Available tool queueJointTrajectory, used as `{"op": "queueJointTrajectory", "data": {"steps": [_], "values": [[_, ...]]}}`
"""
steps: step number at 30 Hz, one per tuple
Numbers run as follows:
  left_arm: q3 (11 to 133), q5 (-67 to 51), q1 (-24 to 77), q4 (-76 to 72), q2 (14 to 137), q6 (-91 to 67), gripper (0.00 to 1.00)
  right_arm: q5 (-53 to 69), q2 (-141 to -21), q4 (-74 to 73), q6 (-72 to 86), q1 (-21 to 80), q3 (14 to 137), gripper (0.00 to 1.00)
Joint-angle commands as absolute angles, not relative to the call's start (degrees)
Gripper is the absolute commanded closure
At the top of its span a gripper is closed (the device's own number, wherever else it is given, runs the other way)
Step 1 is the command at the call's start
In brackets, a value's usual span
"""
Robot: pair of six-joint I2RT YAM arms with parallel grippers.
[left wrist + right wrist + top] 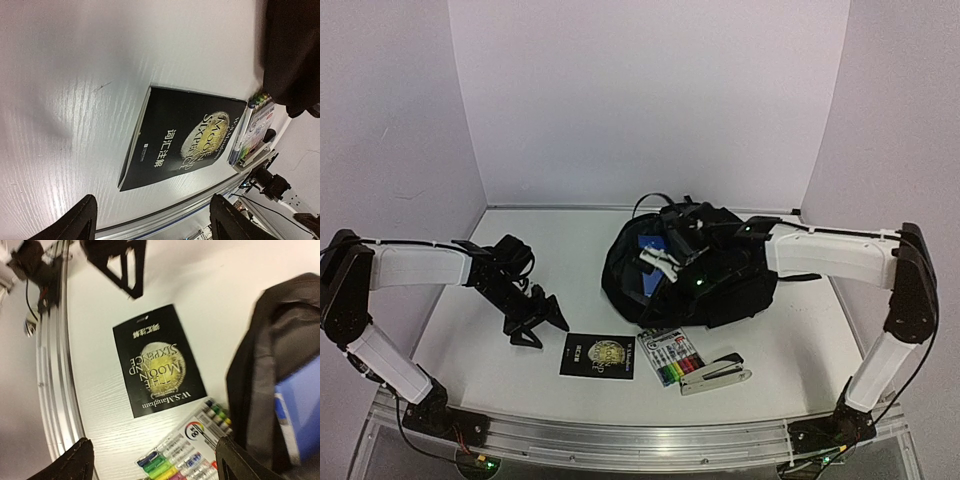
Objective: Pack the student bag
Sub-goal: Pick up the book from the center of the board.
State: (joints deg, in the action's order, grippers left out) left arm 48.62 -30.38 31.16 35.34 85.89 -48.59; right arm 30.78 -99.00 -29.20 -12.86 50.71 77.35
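Observation:
The student bag (pixel 695 275) lies open at centre right, and a blue book (pixel 648 245) shows in its mouth. My right gripper (pixel 663 262) hovers over the bag's left opening, open and empty. In the right wrist view (pixel 157 465) it looks down past the bag's edge (pixel 270 355) and the blue book (pixel 300 410). A black book with a gold moon cover (pixel 597 355) lies flat in front of the bag. My left gripper (pixel 535 325) is open and empty, just left of that book (pixel 185 142); its jaws stand wide apart (pixel 152 225).
A pack of coloured markers (pixel 675 358) and a grey stapler (pixel 715 372) lie right of the black book, near the front edge. The markers also show in both wrist views (pixel 185 452) (pixel 255 127). The metal front rail (pixel 620 435) runs along the table edge.

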Motion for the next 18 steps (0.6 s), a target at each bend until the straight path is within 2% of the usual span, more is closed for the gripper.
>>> {"op": "queueJointTrajectory", "data": {"steps": [1, 5, 10, 18], "values": [[47.5, -29.9, 31.5, 29.4, 84.7, -53.7, 0.24, 24.7, -103.6, -23.4, -15.6, 56.5, 77.0, 0.12], [45.5, -29.6, 31.5, 28.1, 82.6, -57.1, 0.23, 20.7, -108.2, -21.3, -14.9, 61.1, 79.4, 0.02], [44.8, -29.1, 31.5, 27.8, 81.1, -58.2, 0.2, 13.8, -115.1, -21.2, -16.9, 64.8, 81.8, 0.02], [47.2, -31.1, 31.5, 28.9, 82.3, -56.7, 0.18, 8.0, -121.6, -21.3, -20.6, 65.1, 85.8, 0.02]]}}
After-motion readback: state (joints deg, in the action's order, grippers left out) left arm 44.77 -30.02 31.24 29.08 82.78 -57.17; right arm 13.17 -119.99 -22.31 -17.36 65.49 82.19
